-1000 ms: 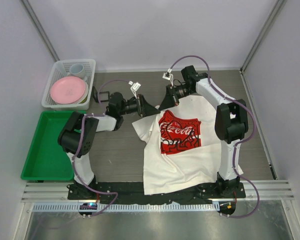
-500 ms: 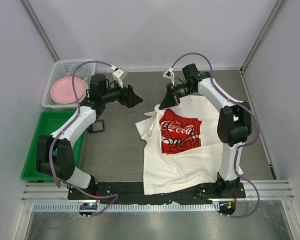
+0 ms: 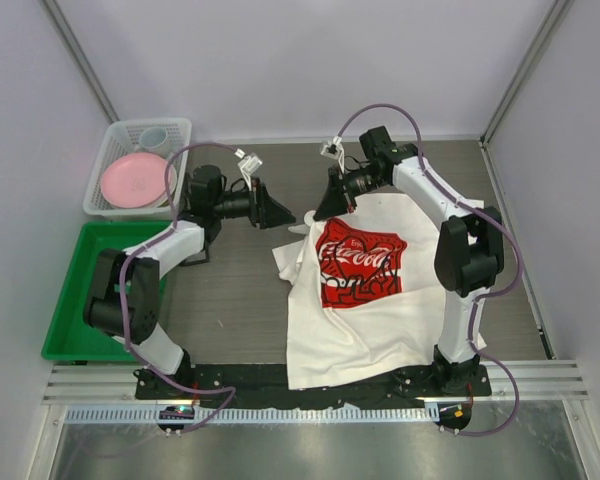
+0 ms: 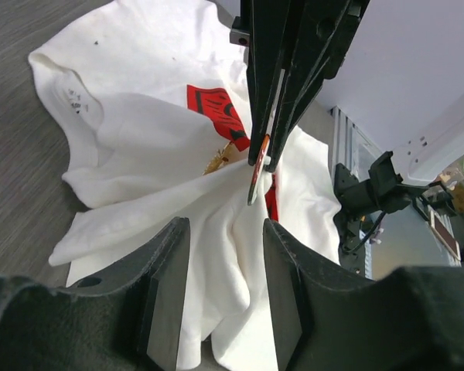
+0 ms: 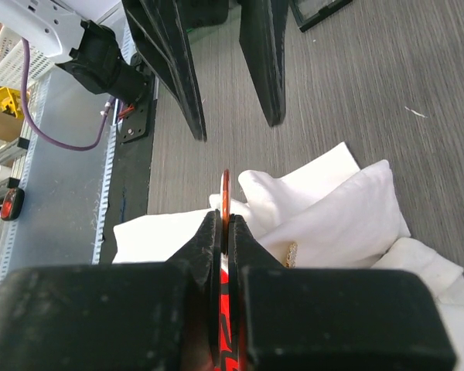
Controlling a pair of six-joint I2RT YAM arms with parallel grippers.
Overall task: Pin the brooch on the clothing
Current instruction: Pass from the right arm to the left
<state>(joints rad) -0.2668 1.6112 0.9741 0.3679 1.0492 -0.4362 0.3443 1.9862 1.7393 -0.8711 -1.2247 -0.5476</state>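
Note:
The clothing, a white T-shirt (image 3: pixel 360 320) with a red print (image 3: pixel 358 262), lies flat, its left shoulder bunched into folds (image 4: pixel 162 154). My right gripper (image 3: pixel 327 208) hovers over that bunched shoulder, shut on the brooch (image 5: pixel 225 189), a thin orange-rimmed disc seen edge-on (image 4: pixel 255 174). A small gold glittery piece (image 5: pixel 291 253) sits on a fold beside it. From the left, my left gripper (image 3: pixel 280 213) faces the folds. Its jaws stand open with nothing between them (image 4: pixel 226 228), a short way from the brooch.
A white basket (image 3: pixel 115 205) at the back left holds a pink plate (image 3: pixel 135 178) and a cup (image 3: pixel 154 136). A green tray (image 3: pixel 95 290) lies in front of it. Pale walls close in the back and both sides.
My left gripper drew a little away from the shirt, then came back towards the bunched shoulder. The shoulder folds shifted slightly. The right gripper kept its grip and barely moved.

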